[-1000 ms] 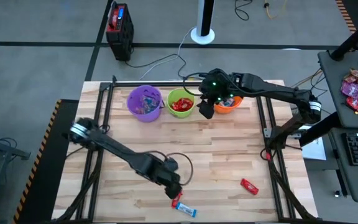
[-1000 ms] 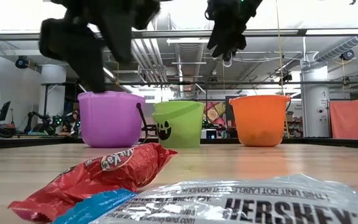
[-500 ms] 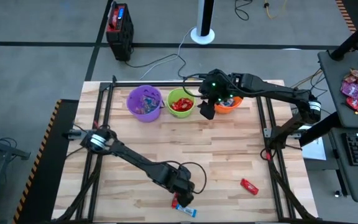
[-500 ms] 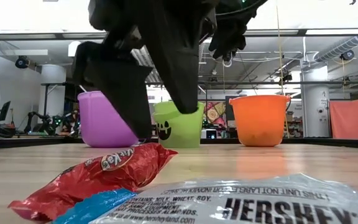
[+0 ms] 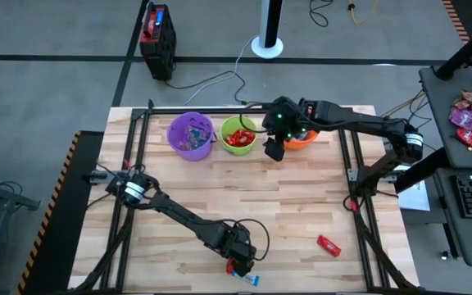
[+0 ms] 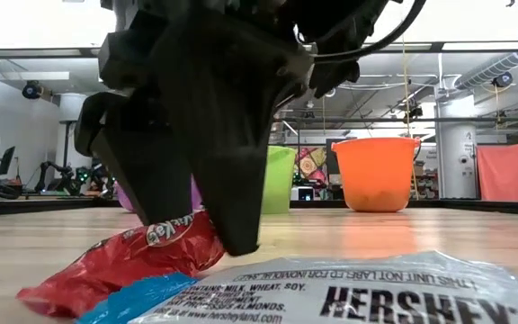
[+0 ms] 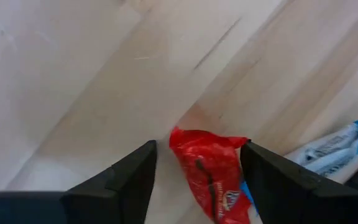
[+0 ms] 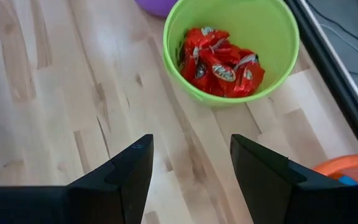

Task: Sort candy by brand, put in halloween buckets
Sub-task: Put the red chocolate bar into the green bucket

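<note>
Sorting is looking nearly done: the green bucket (image 8: pixel 229 46) is holding a heap of red pieces, the purple bucket (image 5: pixel 191 135) and the orange bucket (image 5: pixel 300 138) are holding candy too, and only three pieces are lying loose at the near edge of the table (image 5: pixel 220 197) — a red candy (image 7: pixel 210 171) touching a blue-and-white bar (image 6: pixel 358 292), and another red piece (image 5: pixel 328 245) well apart from them. The left gripper (image 7: pixel 194 180) is reaching down with fingers spread, straddling the red candy without pinching it. The right gripper (image 8: pixel 188 171) is hovering spread and empty over the boards just beside the green bucket
</note>
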You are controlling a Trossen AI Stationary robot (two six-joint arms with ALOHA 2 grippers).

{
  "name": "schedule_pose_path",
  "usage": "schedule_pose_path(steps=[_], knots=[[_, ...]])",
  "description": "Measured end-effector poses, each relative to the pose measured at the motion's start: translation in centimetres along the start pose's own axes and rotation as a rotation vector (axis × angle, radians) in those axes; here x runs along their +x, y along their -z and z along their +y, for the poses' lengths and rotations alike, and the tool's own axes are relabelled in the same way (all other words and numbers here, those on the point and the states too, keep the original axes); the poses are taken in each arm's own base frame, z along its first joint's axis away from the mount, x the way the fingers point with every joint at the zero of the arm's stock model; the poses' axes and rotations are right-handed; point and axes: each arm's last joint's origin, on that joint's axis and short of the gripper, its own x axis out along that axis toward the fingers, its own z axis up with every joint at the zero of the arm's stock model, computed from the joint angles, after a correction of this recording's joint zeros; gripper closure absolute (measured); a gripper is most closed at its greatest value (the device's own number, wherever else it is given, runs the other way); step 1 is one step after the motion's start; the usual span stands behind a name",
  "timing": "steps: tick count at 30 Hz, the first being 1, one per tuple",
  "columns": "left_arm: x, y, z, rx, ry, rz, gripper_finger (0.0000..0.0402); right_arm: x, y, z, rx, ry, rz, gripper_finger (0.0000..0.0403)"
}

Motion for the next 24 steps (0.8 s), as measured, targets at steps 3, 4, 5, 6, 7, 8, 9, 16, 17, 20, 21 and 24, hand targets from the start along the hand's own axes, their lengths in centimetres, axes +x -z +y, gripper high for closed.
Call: schedule_pose_path(steps=[3, 4, 5, 6, 7, 8, 9, 16, 17, 20, 21, 24], knots=[[0.0, 0.1, 0.0, 0.004, -0.007, -0.009, 0.0220, 0.3, 0.3, 0.1, 0.004, -0.005, 0.013, 0.0197], [0.0, 0.1, 0.0, 0.009, -0.007, -0.012, 0.0238, 0.3, 0.3, 0.2, 0.002, -0.007, 0.015, 0.0197], [0.1, 0.1, 0.0, 0.012, -0.011, -0.013, 0.0257, 0.3, 0.3, 0.3, 0.000, -0.009, 0.015, 0.0197], [0.1, 0.1, 0.0, 0.022, -0.007, -0.014, 0.0279, 0.3, 0.3, 0.4, -0.002, -0.010, 0.015, 0.0197], [0.1, 0.1, -0.1, 0.033, 0.001, -0.017, 0.0302, 0.3, 0.3, 0.4, -0.004, -0.012, 0.015, 0.0197], [0.0, 0.1, -0.1, 0.046, 0.002, -0.017, 0.0327, 0.3, 0.3, 0.5, -0.006, -0.013, 0.016, 0.0197], [-0.1, 0.1, -0.1, 0.058, 0.002, -0.017, 0.0351, 0.3, 0.3, 0.6, -0.007, -0.014, 0.015, 0.0197], [-4.4, -1.0, 0.8, 0.150, -0.018, -0.045, 0.0364, -2.1, 0.9, 1.0, 0.026, -0.022, -0.010, 0.0197], [-5.4, -1.4, 1.2, 0.166, -0.034, -0.055, 0.0364, -2.7, 1.0, 1.0, 0.036, -0.023, -0.020, 0.0197], [-8.6, -3.1, 2.8, 0.194, -0.089, -0.109, 0.0376, -4.6, 1.7, 1.0, 0.078, -0.021, -0.028, 0.0197], [-9.8, -3.8, 3.5, 0.199, -0.110, -0.138, 0.0382, -5.2, 1.9, 1.0, 0.094, -0.014, -0.032, 0.0197], [-13.9, -6.1, 5.7, 0.217, -0.165, -0.261, 0.0392, -7.2, 2.8, 1.0, 0.165, -0.013, -0.043, 0.0197]])
